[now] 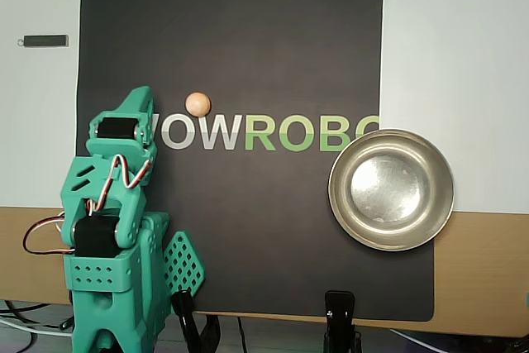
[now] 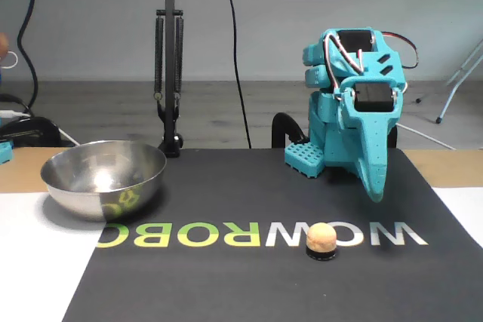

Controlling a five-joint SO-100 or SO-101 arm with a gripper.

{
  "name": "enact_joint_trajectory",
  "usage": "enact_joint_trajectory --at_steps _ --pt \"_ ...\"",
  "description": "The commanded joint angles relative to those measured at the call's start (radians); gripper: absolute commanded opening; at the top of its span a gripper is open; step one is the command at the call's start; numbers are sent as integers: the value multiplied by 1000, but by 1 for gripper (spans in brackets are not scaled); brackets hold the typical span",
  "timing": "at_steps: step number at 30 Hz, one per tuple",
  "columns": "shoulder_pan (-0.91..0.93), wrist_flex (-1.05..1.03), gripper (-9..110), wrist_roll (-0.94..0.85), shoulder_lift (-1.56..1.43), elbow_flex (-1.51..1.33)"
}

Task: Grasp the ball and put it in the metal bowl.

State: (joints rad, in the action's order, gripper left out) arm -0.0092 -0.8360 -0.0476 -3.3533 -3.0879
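Bowl (image 1: 391, 189) of silvery steel sits empty at the right of the overhead view, straddling the right edge of the black mat (image 1: 248, 39), its rim overlapping the last letter of the printed logo (image 1: 264, 132). In the fixed view the same metal bowl (image 2: 103, 177) stands at the left, shiny wall catching a yellow-green reflection of the lettering, nothing inside it.

The ball (image 1: 197, 104), pale tan, rests on the mat just above the "W" in the overhead view, well apart from the bowl; in the fixed view it (image 2: 321, 239) sits near the front, on a small dark ring or shadow, between two white letters.

The teal arm is folded at the mat's left edge in the overhead view, its hand (image 1: 137, 98) pointing toward the far side, near the ball but not touching it. In the fixed view the hand (image 2: 375, 186) hangs tip-down above the mat, behind and right of the ball, fingers together and holding nothing.

Bare mat lies open between ball and bowl. A small dark bar (image 1: 45, 40) lies on the white worktop (image 1: 455, 55) at far left.
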Motion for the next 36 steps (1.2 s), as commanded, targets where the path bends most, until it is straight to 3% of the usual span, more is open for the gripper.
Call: enact_joint_trajectory --at_steps 1,8,22,36 --pt "3 -5 5 -3 -43 23" --pt "3 -133 5 -5 52 156" --pt "8 -502 5 -5 626 753" --pt "8 -607 4 -5 1120 1134"
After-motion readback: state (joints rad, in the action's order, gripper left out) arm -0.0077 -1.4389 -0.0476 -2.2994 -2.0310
